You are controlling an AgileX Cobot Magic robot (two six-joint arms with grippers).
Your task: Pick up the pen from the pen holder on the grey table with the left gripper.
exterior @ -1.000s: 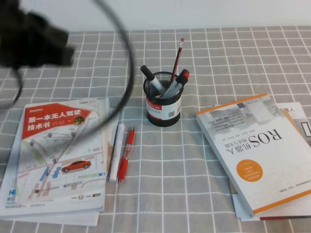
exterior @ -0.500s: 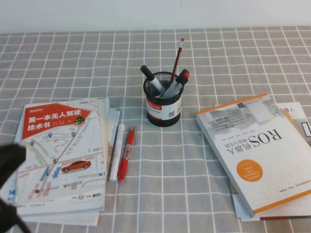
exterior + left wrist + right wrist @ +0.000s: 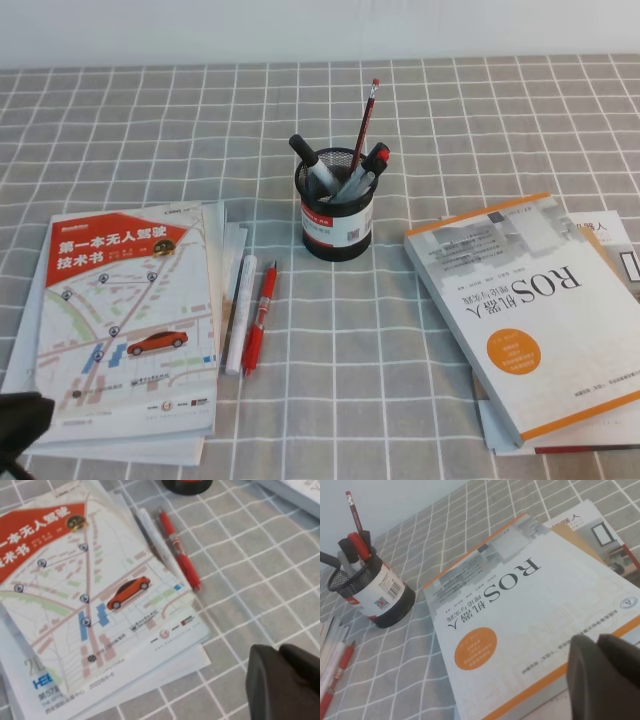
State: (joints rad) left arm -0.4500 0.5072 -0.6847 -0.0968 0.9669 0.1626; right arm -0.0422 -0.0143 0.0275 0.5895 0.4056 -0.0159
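My left end effector [image 3: 15, 422] is at the bottom-left corner of the high view, over the booklet [image 3: 125, 315] edge; can't tell its opening, nothing visibly held. Right end effector [image 3: 605, 677] is out of the high view, short of the ROS book [image 3: 520, 610], opening unclear too. Pen [image 3: 258, 316] lies flat on the surface [image 3: 350, 400] beside the marker [image 3: 240, 312], outside the holder [image 3: 335, 215].
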